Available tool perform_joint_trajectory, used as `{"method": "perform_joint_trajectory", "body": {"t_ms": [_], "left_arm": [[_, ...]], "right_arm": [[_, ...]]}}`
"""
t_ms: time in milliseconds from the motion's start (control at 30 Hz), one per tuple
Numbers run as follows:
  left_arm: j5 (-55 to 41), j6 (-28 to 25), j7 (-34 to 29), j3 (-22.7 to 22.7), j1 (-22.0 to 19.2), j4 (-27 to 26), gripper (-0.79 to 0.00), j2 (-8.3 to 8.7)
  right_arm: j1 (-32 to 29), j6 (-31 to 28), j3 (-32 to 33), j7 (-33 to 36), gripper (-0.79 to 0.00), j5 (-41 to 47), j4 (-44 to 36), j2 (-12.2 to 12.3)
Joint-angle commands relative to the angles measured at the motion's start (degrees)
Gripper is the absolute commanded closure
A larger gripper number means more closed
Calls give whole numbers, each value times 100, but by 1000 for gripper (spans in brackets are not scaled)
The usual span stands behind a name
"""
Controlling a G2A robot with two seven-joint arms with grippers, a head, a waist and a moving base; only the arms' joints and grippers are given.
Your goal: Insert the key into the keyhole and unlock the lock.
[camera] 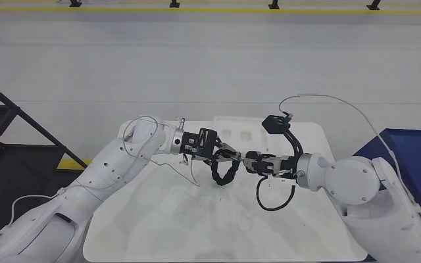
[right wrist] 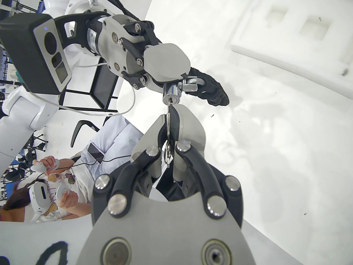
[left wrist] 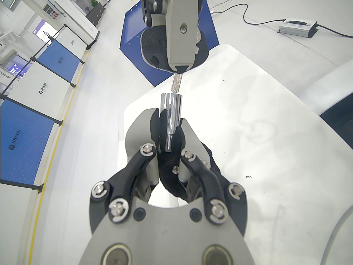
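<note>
The lock (left wrist: pixel 171 111) is a short, polished chrome cylinder, mirror-bright, with a rounded chrome shackle piece at its side and a black woven cable loop (camera: pixel 227 172) hanging from it. The left gripper (left wrist: pixel 168 122) pinches it between flat grey fingers faced with black ribbed pads (left wrist: pixel 154 128). The cylinder sticks out past the fingertips, its end face turned towards the other arm. On that face is the keyhole (right wrist: pixel 171 100), a small dark slot in a round silver plug.

The right gripper (right wrist: pixel 173 117) is pressed together on the key (right wrist: pixel 168 122), a thin, flat piece of silvery metal held edge-on between its diamond-textured black pads (left wrist: pixel 150 46). The notched blade (left wrist: pixel 176 83) juts straight out beyond the fingertips. Its tip is just short of the face of the lock at the keyhole, while all of the blade is still outside.

The two grippers face each other tip to tip, above the smooth white table (camera: pixel 197 223). Beyond them lies a white foam tray (right wrist: pixel 289 28) with rectangular recesses.
</note>
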Motion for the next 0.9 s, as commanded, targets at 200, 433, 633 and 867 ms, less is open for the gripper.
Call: {"method": "perform_joint_trajectory", "body": {"t_ms": [200,433,633,867], "left_arm": [[41,-17,44,-33,37,-14,0,-3],[64,-46,73,-75,63,-39,0,-1],[136,-83,89,-96,72,-88,0,5],[207,-91,112,-114,76,-119,0,6]], "right_arm": [[13,16,-6,-7,0,-27,15,14],[33,12,-36,7,0,-13,14,21],[77,35,-91,-3,0,0,48,20],[156,37,-183,60,0,21,102,17]]}}
